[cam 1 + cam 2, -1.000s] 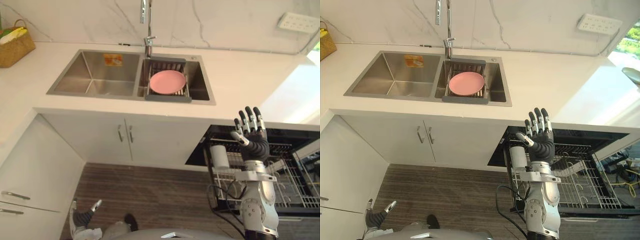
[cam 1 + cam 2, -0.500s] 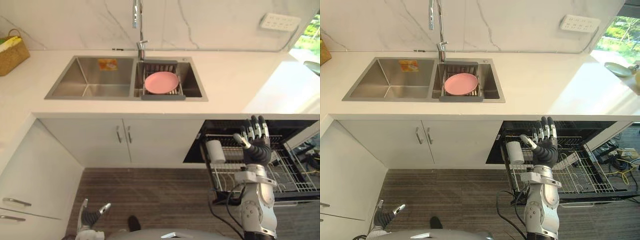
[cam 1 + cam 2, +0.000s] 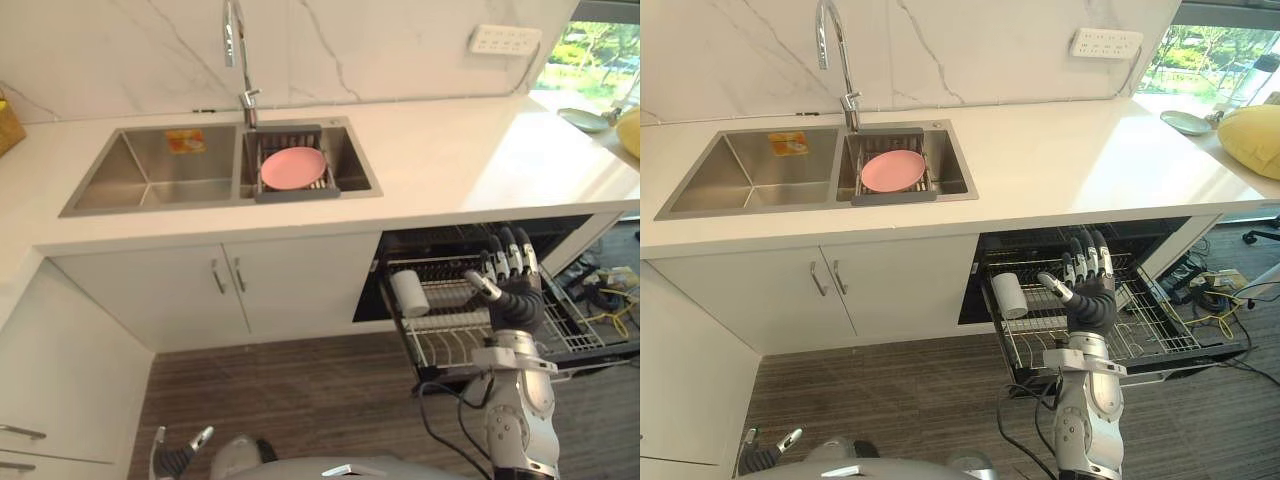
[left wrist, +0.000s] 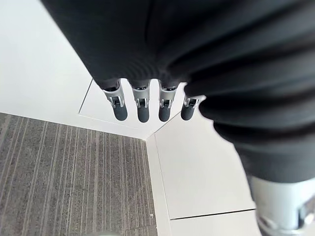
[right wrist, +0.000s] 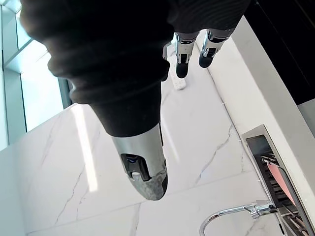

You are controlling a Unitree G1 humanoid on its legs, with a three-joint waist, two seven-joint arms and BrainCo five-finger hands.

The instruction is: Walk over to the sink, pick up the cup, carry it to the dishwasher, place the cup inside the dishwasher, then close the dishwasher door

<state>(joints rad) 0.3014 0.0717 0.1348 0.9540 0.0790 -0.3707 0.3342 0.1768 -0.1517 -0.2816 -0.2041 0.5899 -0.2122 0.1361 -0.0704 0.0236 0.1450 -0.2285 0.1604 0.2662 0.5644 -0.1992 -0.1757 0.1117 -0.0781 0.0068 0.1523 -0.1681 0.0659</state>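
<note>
At the left edge of the extended dishwasher rack (image 3: 1140, 335): white cup (image 3: 1008, 295), long axis near upright, leaning a bit; mouth end unclear; right hand (image 3: 1090, 288) just beside it, fingers straight, spread, empty; left hand (image 3: 178, 458) low by the floor, fingers extended, empty; rack's rear hidden under the counter (image 3: 1060, 160).

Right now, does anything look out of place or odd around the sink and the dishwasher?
Nothing looks spilled or broken. The white cup sits at the left end of the pulled-out dishwasher rack, apparently leaning rather than standing upright. The right hand hangs open beside it, holding nothing.
</note>
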